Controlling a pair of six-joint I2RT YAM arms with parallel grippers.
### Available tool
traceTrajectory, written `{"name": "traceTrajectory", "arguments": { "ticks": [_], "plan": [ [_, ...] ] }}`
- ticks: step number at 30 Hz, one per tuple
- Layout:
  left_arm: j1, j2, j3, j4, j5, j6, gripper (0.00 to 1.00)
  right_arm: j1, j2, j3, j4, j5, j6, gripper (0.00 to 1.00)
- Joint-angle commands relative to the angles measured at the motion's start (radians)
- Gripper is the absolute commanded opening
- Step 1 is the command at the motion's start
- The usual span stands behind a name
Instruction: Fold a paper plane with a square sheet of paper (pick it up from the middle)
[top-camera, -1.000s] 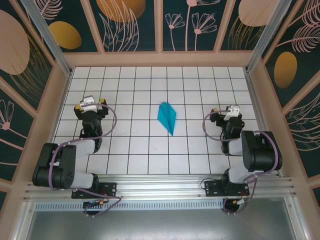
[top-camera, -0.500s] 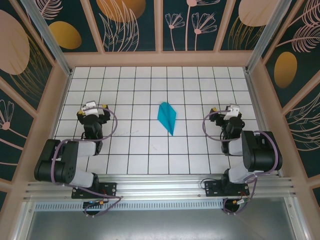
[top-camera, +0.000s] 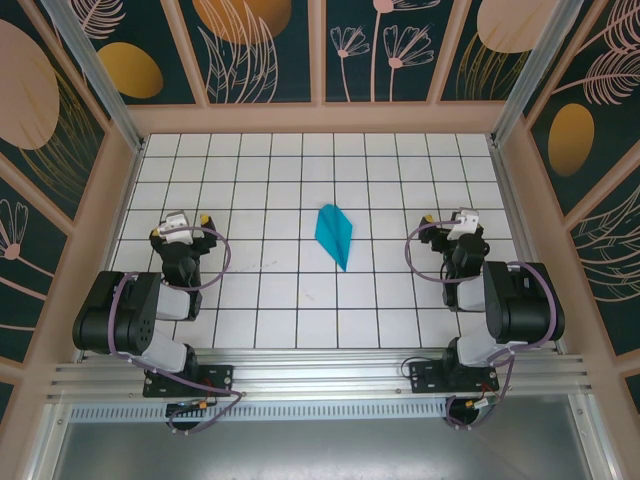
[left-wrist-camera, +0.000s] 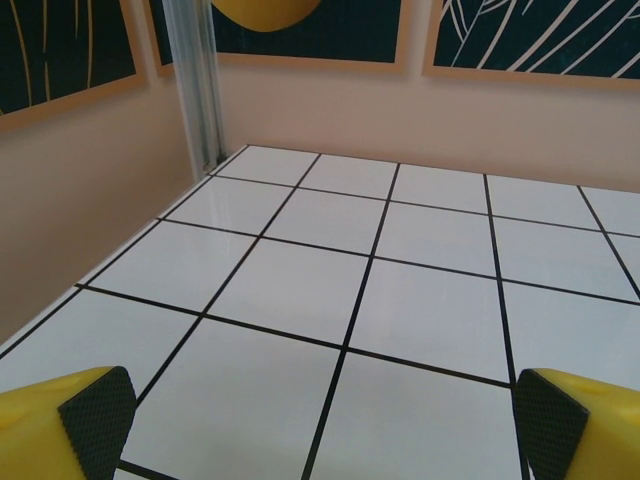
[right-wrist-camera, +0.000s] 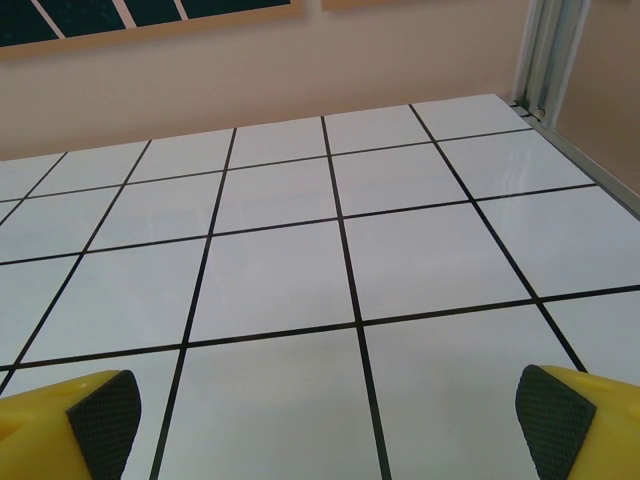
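A teal-blue paper plane (top-camera: 335, 235), a slim creased dart with its tip pointing toward the near edge, lies flat in the middle of the gridded table. My left gripper (top-camera: 182, 222) sits far to its left, folded back near the left wall, open with nothing between its yellow fingers (left-wrist-camera: 70, 420). My right gripper (top-camera: 458, 222) rests well to the plane's right, also open and empty, and its black pads (right-wrist-camera: 555, 430) stand wide apart over bare tiles. Neither gripper touches the paper.
The white tiled table (top-camera: 270, 300) is boxed in by peach walls (top-camera: 320, 118) at the back and both sides. An aluminium post (left-wrist-camera: 195, 85) stands in the far left corner, another post (right-wrist-camera: 545, 50) in the far right one.
My left arm has drawn back toward its base, and its gripper has slid a little nearer. The right arm and the paper plane have stayed put.
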Motion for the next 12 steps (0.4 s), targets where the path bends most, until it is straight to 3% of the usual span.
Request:
{"name": "traceTrajectory", "arguments": {
  "ticks": [1, 12],
  "plan": [
    [0.008, 0.0, 0.013, 0.051, -0.01, -0.019, 0.99, -0.006, 0.004, 0.005, 0.054, -0.021, 0.007, 0.99],
    [0.008, -0.001, 0.014, 0.049, -0.009, -0.019, 0.99, -0.006, 0.003, 0.006, 0.054, -0.021, 0.007, 0.99]
  ]
}}
